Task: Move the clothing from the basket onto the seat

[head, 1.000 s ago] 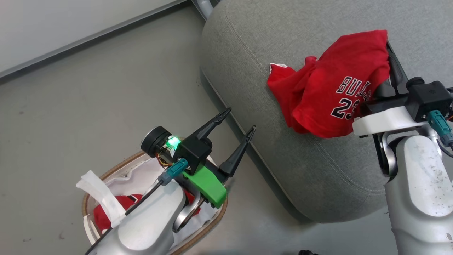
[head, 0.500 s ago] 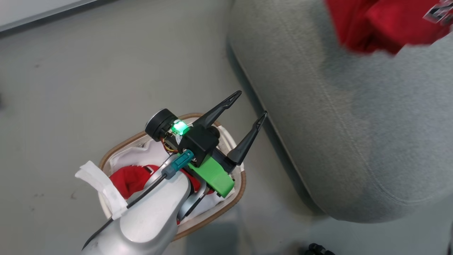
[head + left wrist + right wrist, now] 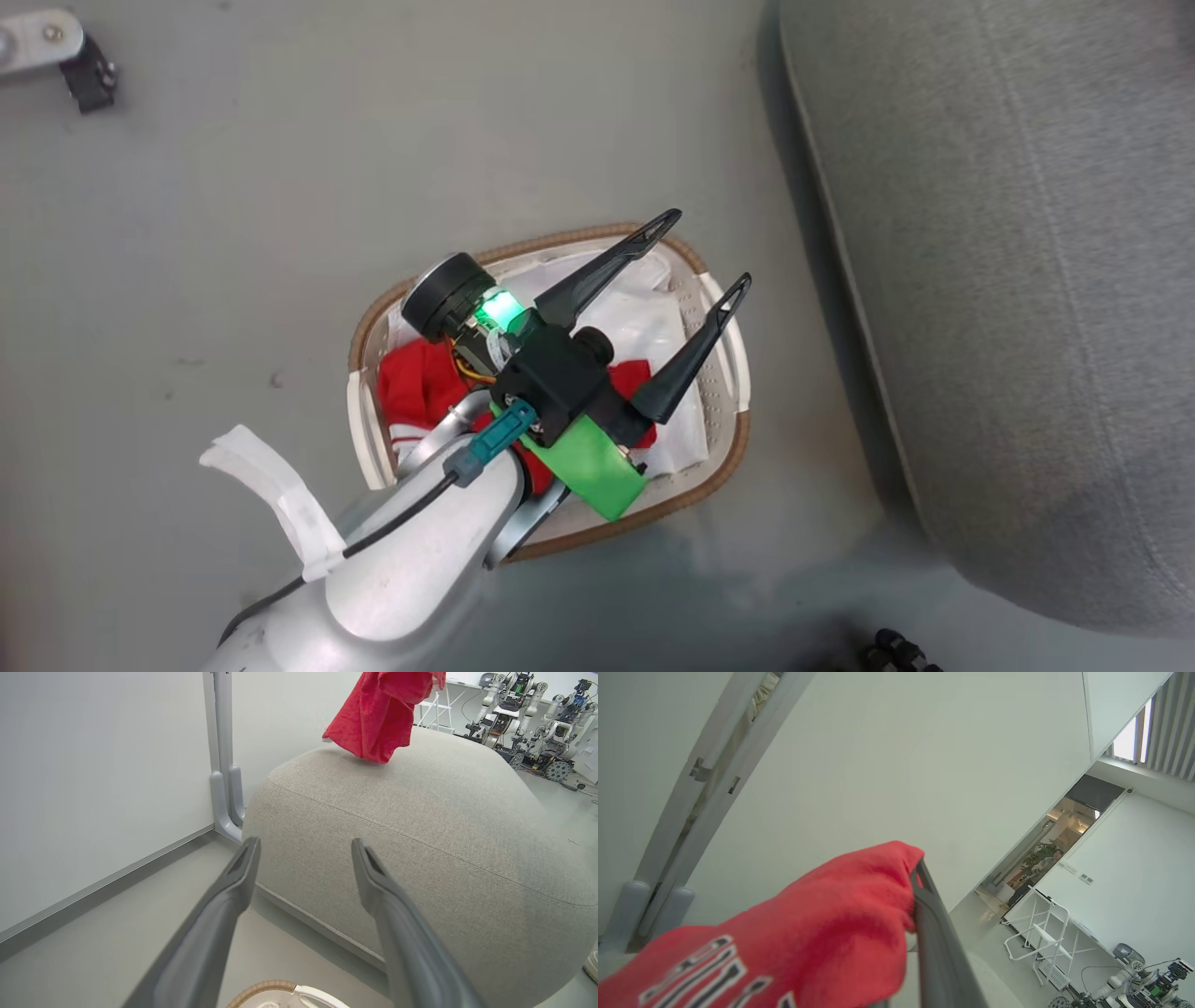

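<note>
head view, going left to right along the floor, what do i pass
grey and black fitting → basket → seat

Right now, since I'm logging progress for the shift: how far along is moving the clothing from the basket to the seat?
Done: the jersey is out of the basket. In hand: the right gripper is shut on it above the seat, its lower edge about at the cushion, not yet released. Left: a red garment lies in the basket, with the open left gripper poised over it, empty.
</note>
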### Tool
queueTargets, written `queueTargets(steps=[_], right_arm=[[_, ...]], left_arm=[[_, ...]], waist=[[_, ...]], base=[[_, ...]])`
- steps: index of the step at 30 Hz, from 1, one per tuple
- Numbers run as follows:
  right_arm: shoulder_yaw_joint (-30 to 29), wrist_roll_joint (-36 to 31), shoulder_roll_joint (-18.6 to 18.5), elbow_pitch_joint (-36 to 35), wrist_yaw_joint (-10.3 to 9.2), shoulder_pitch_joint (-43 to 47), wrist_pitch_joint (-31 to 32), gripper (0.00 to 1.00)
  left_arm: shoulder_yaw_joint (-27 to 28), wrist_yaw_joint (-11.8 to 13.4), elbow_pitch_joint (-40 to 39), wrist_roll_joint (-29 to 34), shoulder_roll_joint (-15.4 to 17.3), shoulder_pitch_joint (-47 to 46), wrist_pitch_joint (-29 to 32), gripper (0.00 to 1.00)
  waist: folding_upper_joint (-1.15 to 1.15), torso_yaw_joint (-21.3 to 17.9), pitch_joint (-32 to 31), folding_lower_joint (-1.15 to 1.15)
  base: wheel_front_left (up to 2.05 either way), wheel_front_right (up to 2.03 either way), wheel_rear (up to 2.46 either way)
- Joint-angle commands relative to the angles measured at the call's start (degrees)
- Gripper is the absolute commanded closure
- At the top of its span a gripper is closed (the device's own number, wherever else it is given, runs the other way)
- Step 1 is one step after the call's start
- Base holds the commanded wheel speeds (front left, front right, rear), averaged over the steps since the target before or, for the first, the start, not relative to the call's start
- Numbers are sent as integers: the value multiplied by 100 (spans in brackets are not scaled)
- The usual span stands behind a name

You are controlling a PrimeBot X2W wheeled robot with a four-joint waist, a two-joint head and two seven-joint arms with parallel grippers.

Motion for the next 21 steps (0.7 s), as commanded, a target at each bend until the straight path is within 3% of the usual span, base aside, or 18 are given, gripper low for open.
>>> queueTargets(steps=[1, 13, 15, 16, 17, 18, 19, 21], right_arm=[[-81, -44, -3, 180, -8, 122, -7, 100], [-149, -359, 479, 1381, -9, 583, -85, 100], [-112, -400, 593, 1383, -9, 608, -90, 89], [-94, -393, 643, 1325, -8, 623, -93, 89], [-88, -379, 711, 1252, -8, 661, -93, 58], [-90, -349, 772, 1243, -8, 714, -93, 10], [-84, -332, 844, 1277, -8, 782, -94, 0], [-53, -342, 925, 1246, -9, 839, -95, 0]], left_arm=[[1, -14, -58, 49, 16, -142, -3, 0], [-143, -15, -114, 36, 75, -212, -3, 0], [-118, -15, -93, 6, 104, -224, -4, 0], [-109, -16, -85, 1, 113, -226, -3, 0], [-92, -16, -68, -21, 125, -223, -3, 0], [-80, -16, -55, -33, 125, -213, -3, 0], [-43, -16, -58, -70, 118, -185, -3, 0], [9, -16, -56, -118, 113, -119, -3, 0]], waist=[[17, 324, 543, -1], [17, 89, 802, -1], [17, 46, 766, -1], [17, 30, 748, -1], [17, 11, 719, -1], [17, -3, 692, -1], [17, -23, 653, -1], [17, -54, 573, -1]], base=[[0, 0, 0], [0, 0, 0], [0, 0, 0], [0, 0, 0], [0, 0, 0], [0, 0, 0], [0, 0, 0], [0, 0, 0]])
